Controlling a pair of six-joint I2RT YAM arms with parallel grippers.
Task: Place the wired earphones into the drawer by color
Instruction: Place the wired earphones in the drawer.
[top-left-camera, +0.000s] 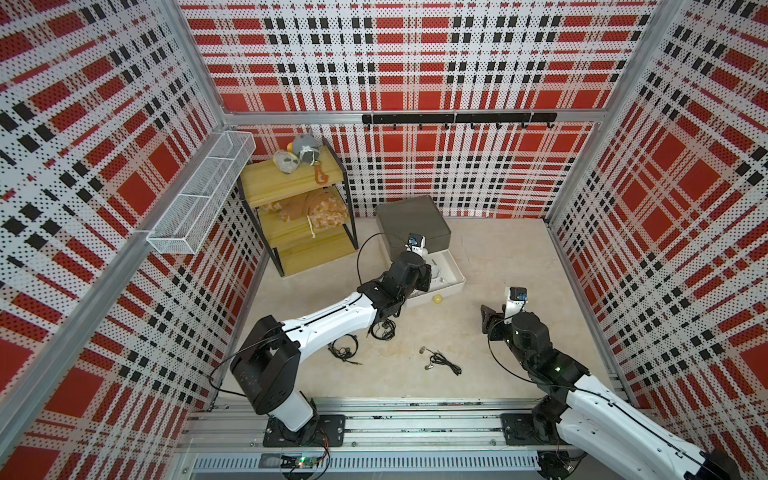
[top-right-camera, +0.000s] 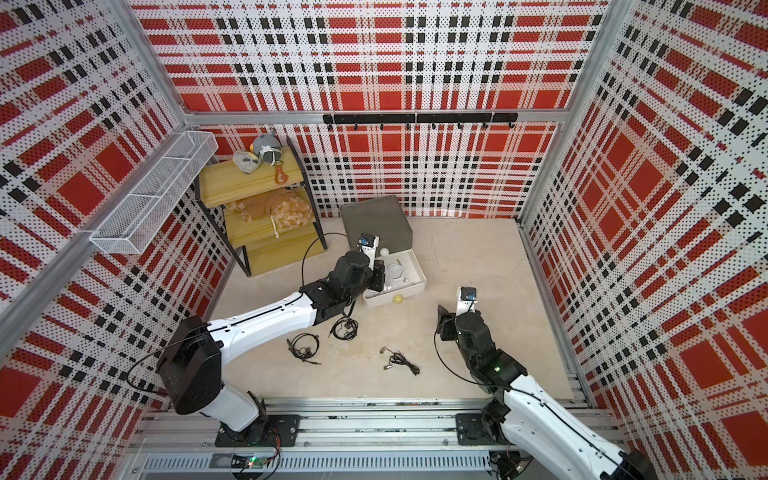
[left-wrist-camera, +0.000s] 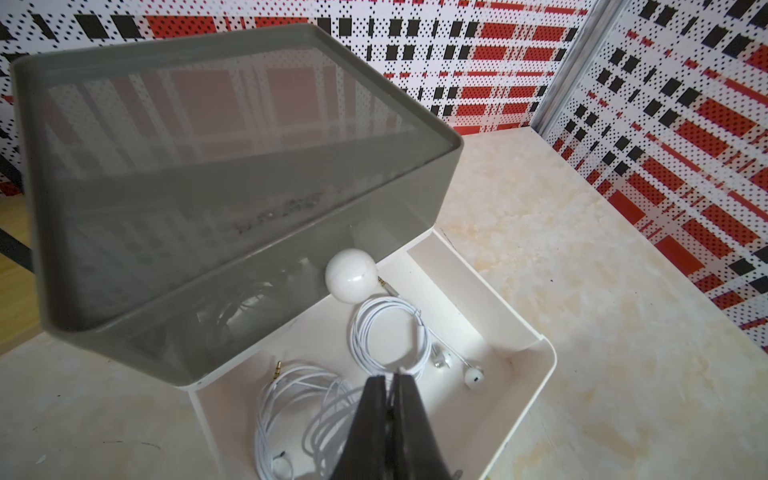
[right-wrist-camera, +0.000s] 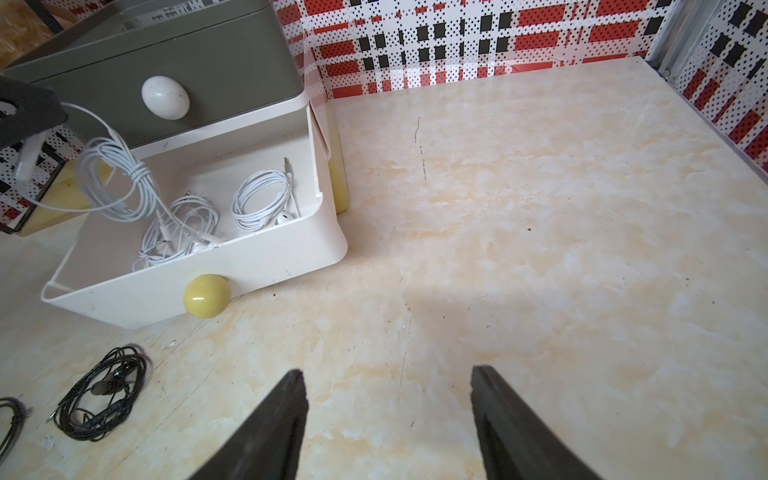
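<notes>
- Left gripper (left-wrist-camera: 388, 384) pinched shut on white bundle (right-wrist-camera: 114, 183), held over open drawer (right-wrist-camera: 266, 266).
- 2 white bundles (right-wrist-camera: 262, 203) seen inside drawer.
- 3 black bundles (right-wrist-camera: 102, 395) seen on table (right-wrist-camera: 540, 249), toward front edge.
- Right gripper (right-wrist-camera: 388, 378) spread above table.

Three white wired earphones (right-wrist-camera: 262, 203) are counted at the open white drawer (right-wrist-camera: 124, 299), and three black wired earphones (right-wrist-camera: 102, 388) on the worktop (right-wrist-camera: 540, 249) toward its front edge. Two drawers are counted, the second a grey drawer (right-wrist-camera: 232, 62), and two knobs: a white knob (right-wrist-camera: 165, 97) and a yellow knob (right-wrist-camera: 206, 296).
</notes>
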